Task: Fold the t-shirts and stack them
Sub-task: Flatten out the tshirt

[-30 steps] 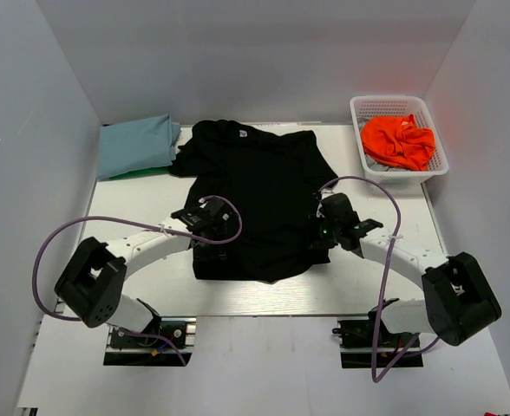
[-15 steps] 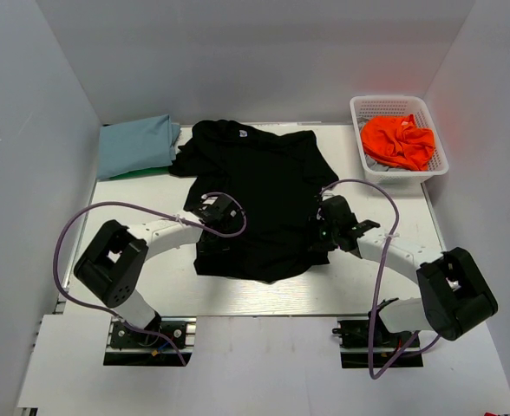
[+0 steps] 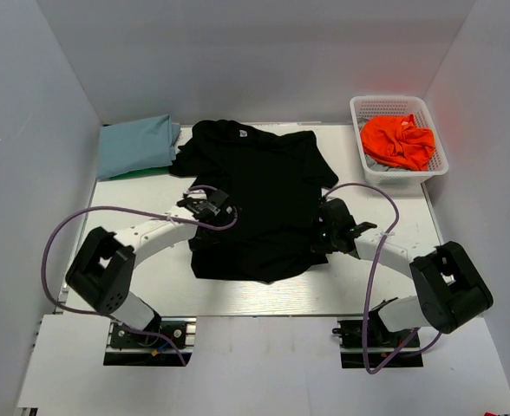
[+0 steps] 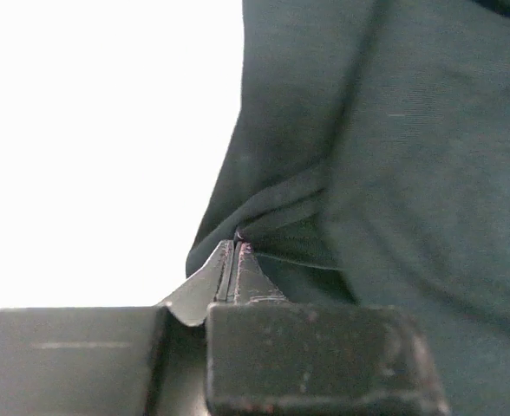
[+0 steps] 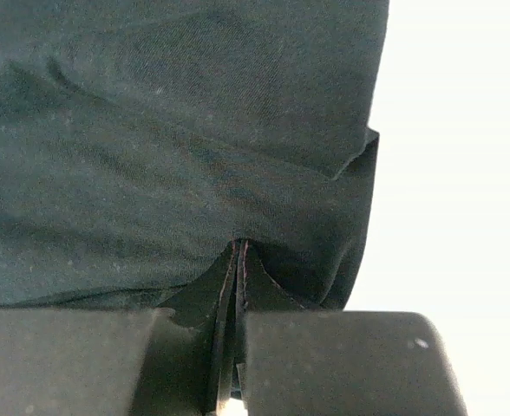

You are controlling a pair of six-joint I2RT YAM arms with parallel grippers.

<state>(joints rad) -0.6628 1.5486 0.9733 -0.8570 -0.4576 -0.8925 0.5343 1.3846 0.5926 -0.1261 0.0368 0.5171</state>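
Note:
The black t-shirt point(image 3: 255, 186) lies spread in the middle of the table, its lower part folded over. My left gripper point(image 3: 205, 208) sits at the shirt's left edge, shut on a fold of the black cloth point(image 4: 394, 173), its tips point(image 4: 236, 249) pressed together. At the shirt's right edge, my right gripper point(image 3: 325, 228) is also shut on the black fabric point(image 5: 177, 130), pinched at its tips point(image 5: 240, 249). A light blue tee point(image 3: 138, 146) lies folded at the back left, with a green one point(image 3: 132, 174) showing beneath it. An orange tee point(image 3: 398, 141) is crumpled in the basket.
A white mesh basket point(image 3: 394, 101) stands at the back right corner. White walls enclose the table on three sides. Purple cables loop off both arms over the table's near half.
Both grippers have shut on the black shirt's side edges. The left gripper has shifted a little farther back along the left edge; the right one has barely moved.

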